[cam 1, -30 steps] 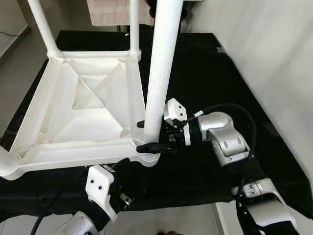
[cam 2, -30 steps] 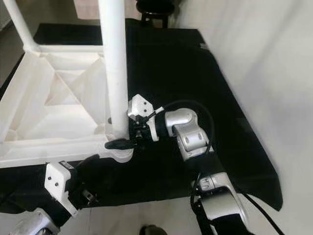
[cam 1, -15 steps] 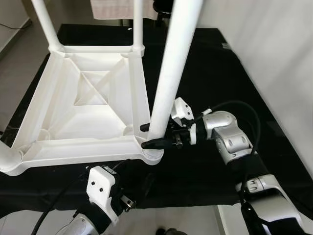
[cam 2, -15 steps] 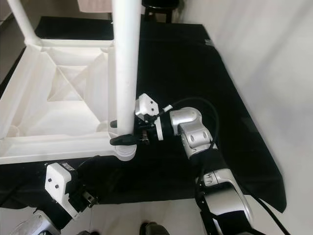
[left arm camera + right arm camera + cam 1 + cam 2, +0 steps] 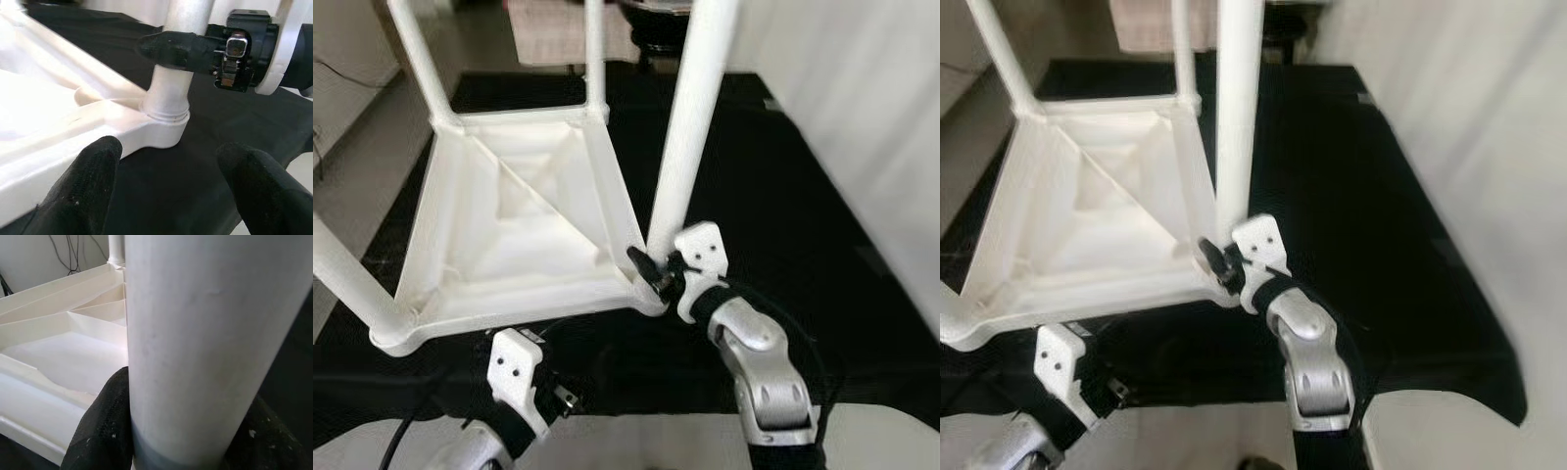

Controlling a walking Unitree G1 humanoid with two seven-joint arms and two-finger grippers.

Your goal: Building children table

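Lying upside down on a black cloth (image 5: pixel 783 196), the white children's table (image 5: pixel 524 211) had its legs sticking up. The right claw (image 5: pixel 651 266) was squeezed shut around the near right leg (image 5: pixel 690 137), low down by the corner socket (image 5: pixel 164 125) it stood in. The left claw (image 5: pixel 166 191) was just below that corner, with its fingers (image 5: pixel 83 193) spread wide open and holding nothing.

surface: black cloth (image 5: pixel 773 186) | on it: upturned white table (image 5: pixel 509 225), legs up
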